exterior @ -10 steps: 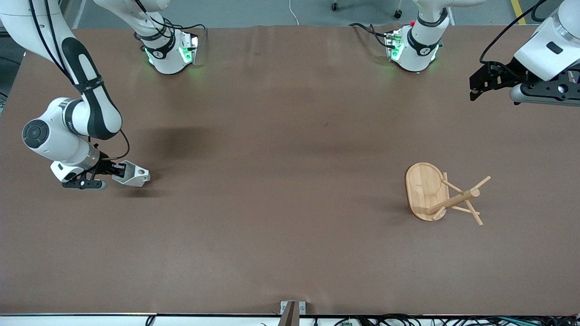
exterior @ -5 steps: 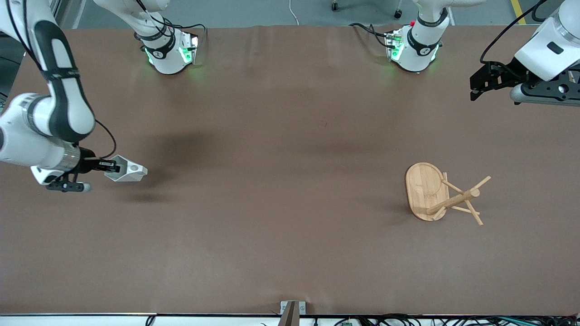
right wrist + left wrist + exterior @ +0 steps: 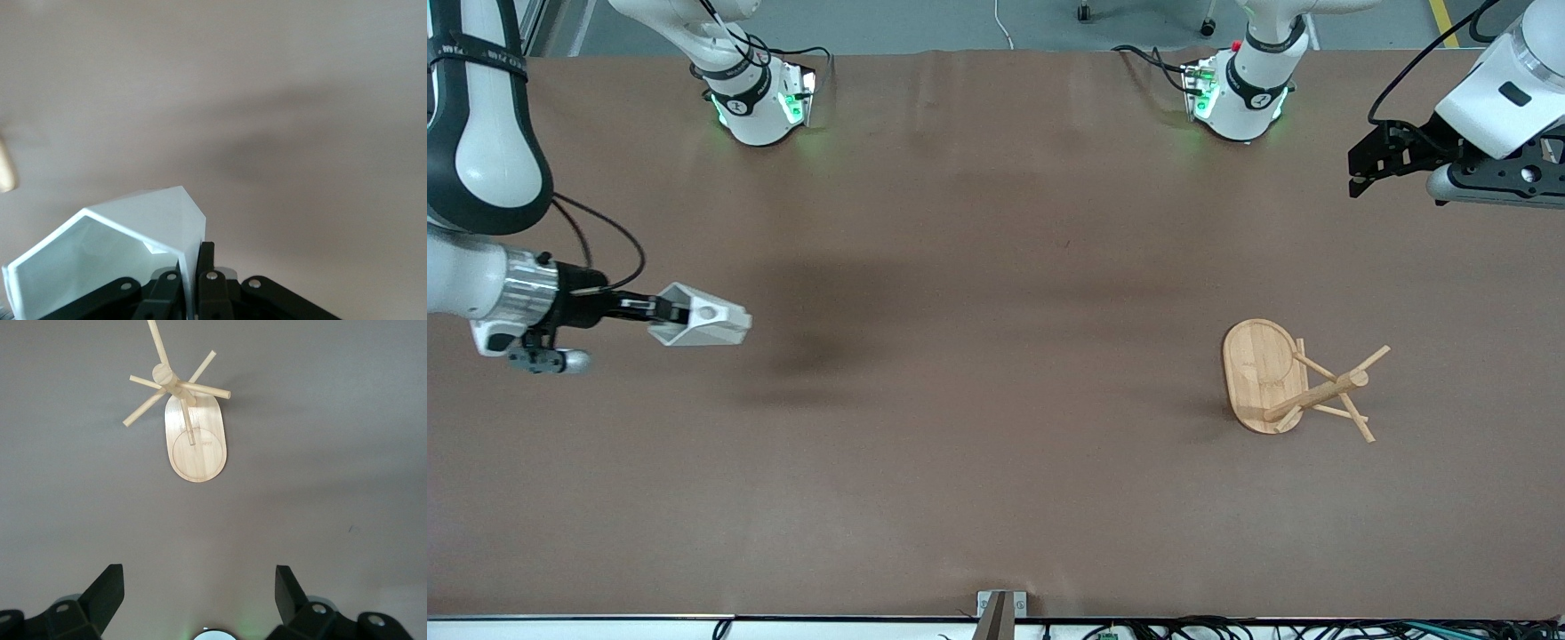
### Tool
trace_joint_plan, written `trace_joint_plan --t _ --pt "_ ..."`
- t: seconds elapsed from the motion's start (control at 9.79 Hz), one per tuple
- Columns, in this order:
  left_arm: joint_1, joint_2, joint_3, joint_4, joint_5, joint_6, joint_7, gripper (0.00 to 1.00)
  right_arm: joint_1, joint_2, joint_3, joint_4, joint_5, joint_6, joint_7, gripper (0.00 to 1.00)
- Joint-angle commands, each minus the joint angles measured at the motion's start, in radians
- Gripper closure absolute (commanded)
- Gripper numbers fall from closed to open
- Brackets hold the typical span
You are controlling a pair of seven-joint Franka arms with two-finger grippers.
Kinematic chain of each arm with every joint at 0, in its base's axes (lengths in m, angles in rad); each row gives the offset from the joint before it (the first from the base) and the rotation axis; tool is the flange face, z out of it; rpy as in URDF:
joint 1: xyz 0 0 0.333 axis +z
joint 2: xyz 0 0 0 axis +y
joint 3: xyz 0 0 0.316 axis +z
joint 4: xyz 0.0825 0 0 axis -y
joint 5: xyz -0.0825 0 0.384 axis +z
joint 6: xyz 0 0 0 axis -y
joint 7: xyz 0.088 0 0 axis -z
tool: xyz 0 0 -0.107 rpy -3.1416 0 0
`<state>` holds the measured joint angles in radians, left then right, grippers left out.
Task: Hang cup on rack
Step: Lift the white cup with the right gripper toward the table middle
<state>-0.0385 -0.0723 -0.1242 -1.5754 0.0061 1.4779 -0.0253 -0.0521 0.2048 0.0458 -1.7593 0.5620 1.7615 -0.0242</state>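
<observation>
The faceted white cup (image 3: 701, 327), clamped by its wall in the right gripper (image 3: 665, 313), is held above the table (image 3: 978, 480) for carrying toward the bamboo mug rack (image 3: 1294, 382) at three o'clock, while the left gripper (image 3: 199, 593) waits with jaws wide open and empty.

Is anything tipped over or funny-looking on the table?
Nothing stands out. The rack stands upright on the table. The right gripper holds the cup sideways in the air. The left gripper waits open.
</observation>
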Motion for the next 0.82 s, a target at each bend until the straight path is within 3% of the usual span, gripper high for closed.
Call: trace_joint_plan --t 0.0,0.2,0.41,0.61,0.72 --pt "-0.003 0.016 -0.002 -0.008 -0.009 -0.015 0.004 0.0 -0.034 -0.012 0.118 -0.014 0.218 0.022 0.015 1.0" --pt "-0.003 0.016 -0.014 -0.005 -0.009 -0.015 0.001 0.0 -0.034 -0.012 0.198 -0.035 0.382 0.065 0.01 1.0" --pt "-0.006 0.017 -0.043 -0.002 -0.011 -0.015 -0.002 0.0 -0.034 -0.01 0.308 -0.04 0.453 0.148 -0.005 1.0" --pt "-0.011 0.031 -0.15 0.001 -0.041 -0.008 -0.001 0.0 -0.034 -0.009 0.423 -0.06 0.548 0.281 -0.005 1.0" --pt "-0.012 0.046 -0.222 0.009 -0.055 0.001 0.01 0.0 -0.028 -0.002 0.449 -0.063 0.582 0.295 -0.013 1.0"
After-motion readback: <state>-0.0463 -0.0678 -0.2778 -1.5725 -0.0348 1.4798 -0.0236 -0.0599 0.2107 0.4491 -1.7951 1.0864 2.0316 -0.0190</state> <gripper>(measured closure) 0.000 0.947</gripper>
